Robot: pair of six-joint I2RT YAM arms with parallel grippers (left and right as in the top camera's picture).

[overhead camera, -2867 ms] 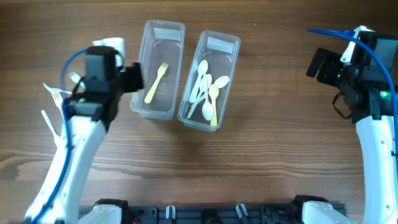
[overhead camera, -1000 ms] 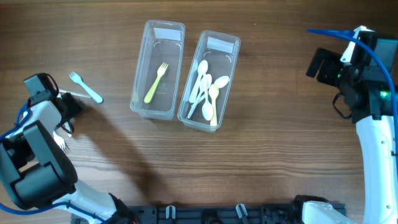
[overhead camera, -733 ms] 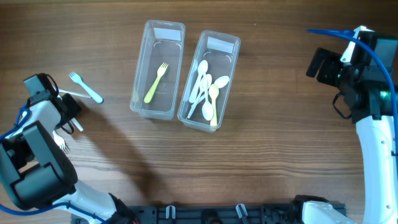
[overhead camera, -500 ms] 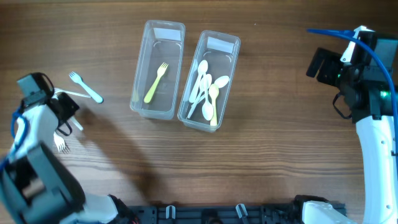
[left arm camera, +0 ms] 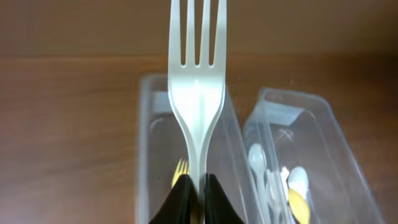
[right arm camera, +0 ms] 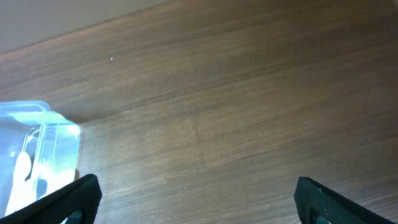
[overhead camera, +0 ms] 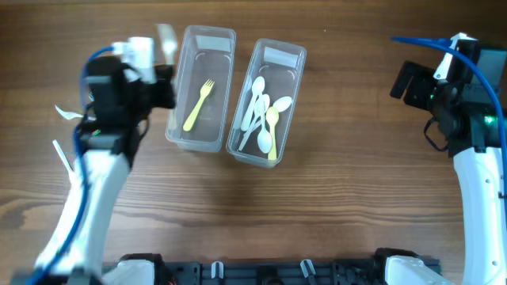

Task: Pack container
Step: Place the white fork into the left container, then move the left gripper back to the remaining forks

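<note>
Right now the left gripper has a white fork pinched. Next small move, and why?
Probably shift the left gripper slightly further over the left container, then lower it before opening. It is shut on the white fork near that container's rim. The container already holds a yellow fork, while the right container holds spoons.

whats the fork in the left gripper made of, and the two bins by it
White fork, pinched in the left gripper: looks like thin moulded plastic, smooth and slightly glossy, with a ridged stem. Left container and right container: clear, probably rigid plastic. The wooden table shows through their walls, and the rims catch pale glare.
</note>
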